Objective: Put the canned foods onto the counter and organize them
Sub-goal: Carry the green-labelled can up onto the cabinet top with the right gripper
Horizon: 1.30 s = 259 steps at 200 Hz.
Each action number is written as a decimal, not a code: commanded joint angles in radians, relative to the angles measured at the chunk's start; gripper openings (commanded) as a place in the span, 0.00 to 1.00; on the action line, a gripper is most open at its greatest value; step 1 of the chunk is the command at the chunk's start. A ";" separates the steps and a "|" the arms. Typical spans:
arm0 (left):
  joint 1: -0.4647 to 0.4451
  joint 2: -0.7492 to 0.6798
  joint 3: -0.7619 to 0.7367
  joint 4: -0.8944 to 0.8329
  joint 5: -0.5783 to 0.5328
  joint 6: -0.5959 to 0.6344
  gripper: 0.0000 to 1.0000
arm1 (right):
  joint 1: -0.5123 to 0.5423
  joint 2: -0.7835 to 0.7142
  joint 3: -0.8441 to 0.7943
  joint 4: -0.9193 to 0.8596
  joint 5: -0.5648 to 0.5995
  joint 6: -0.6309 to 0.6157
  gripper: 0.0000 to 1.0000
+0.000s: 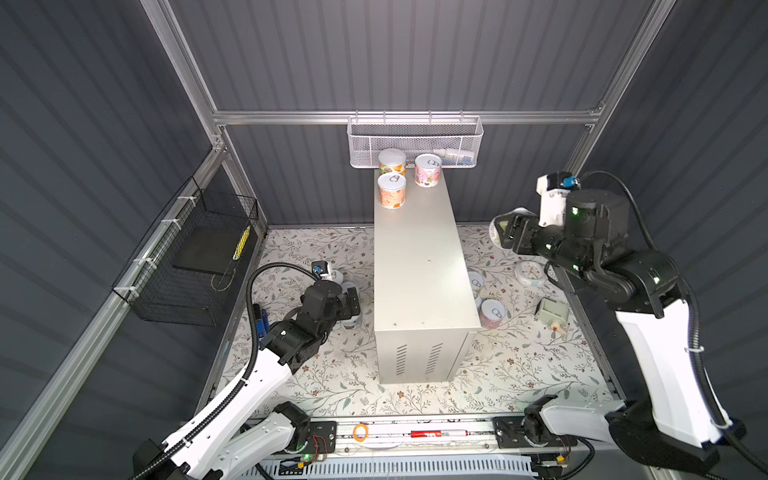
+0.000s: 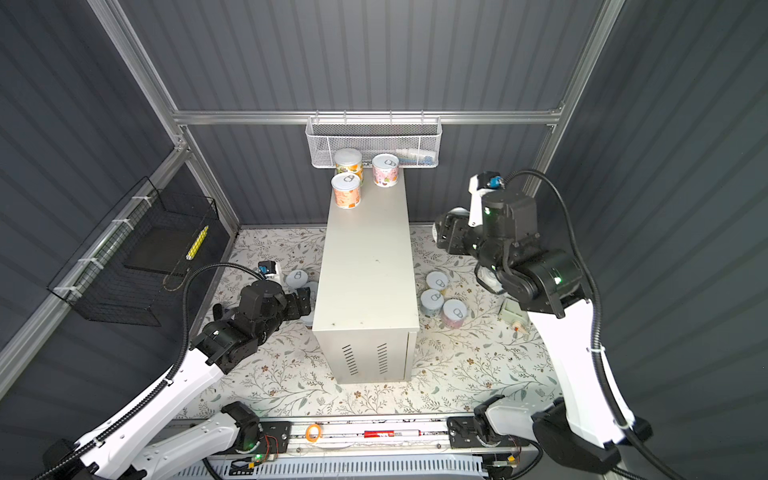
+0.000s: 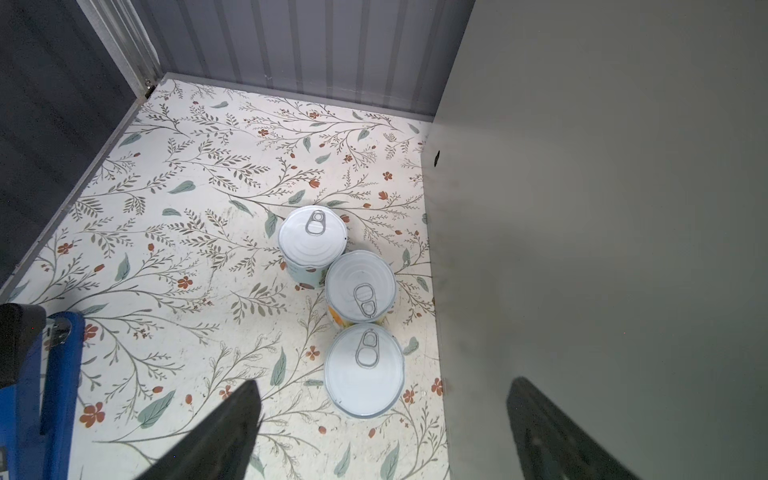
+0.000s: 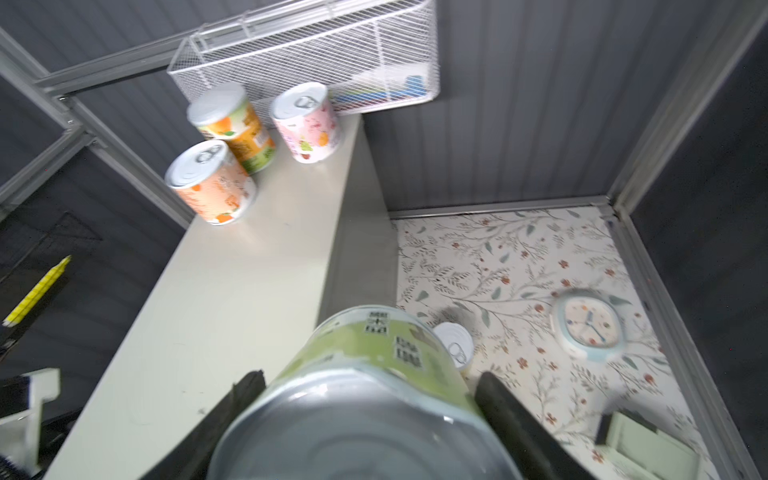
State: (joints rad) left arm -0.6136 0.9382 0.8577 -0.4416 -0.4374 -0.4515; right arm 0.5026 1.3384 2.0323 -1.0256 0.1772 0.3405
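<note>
Front rail (image 1: 390,434), closest to the cam, carries an orange ring (image 1: 360,432) and a red marker (image 1: 426,433).

Far L: black wire basket (image 1: 187,270) on the side wall w/ a yellow pen (image 1: 242,243) inside. Blue stapler (image 3: 37,395) lies on the floral mat (image 1: 332,374) near that wall.

L claw (image 3: 384,384) hangs over the mat just L of the counter (image 1: 419,257), jaws spread wide, nothing clamped. Under it 3 cans stand upright, lids up, in a row hugging the counter's L side: near can (image 3: 363,370), mid can (image 3: 360,286), far can (image 3: 312,239). Mid and far touch; near sits just beside mid.

Centre: counter top, far end, has 3 upright cans. These are the orange can (image 1: 391,191), the orange-green can (image 1: 392,162) right behind it, and the pink can (image 1: 427,170) a bit R of both. White mesh basket (image 1: 415,141) hangs on the back wall just behind them.

R of the counter, on the mat: a tight group of 3 upright cans, namely yellow-sided can (image 2: 436,282), blue-sided can (image 2: 432,301) and pink-sided can (image 2: 455,313).

R claw (image 4: 370,382) is clamped on the green can (image 4: 374,353), fingers on its sides. That can is lifted off the mat, lying along the fingers w/ one silvery end facing the wrist cam. It sits just R of the counter's edge, not on it.

Further R, on the mat: round clock (image 1: 530,273), face up, and a small pale-green box (image 1: 550,311).
</note>
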 commanded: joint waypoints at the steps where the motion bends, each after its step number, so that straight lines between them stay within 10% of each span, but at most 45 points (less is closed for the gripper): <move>1: 0.005 0.003 0.038 -0.031 0.001 0.025 0.94 | 0.046 0.111 0.176 -0.039 -0.032 -0.056 0.00; 58: 0.005 0.016 0.032 -0.013 0.003 0.027 0.94 | 0.112 0.380 0.498 -0.169 -0.010 -0.113 0.00; 171: 0.005 0.025 0.020 0.006 -0.016 0.029 0.94 | 0.151 0.524 0.496 -0.139 0.011 -0.126 0.00; 207: 0.005 0.027 0.015 0.007 -0.024 0.027 0.94 | 0.151 0.542 0.487 -0.140 0.008 -0.127 0.42; 259: 0.005 0.027 0.020 0.002 -0.029 0.027 0.94 | 0.151 0.562 0.483 -0.122 0.002 -0.127 0.64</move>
State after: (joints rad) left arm -0.6136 0.9630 0.8635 -0.4473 -0.4461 -0.4374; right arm 0.6518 1.8828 2.5011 -1.1885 0.1658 0.2234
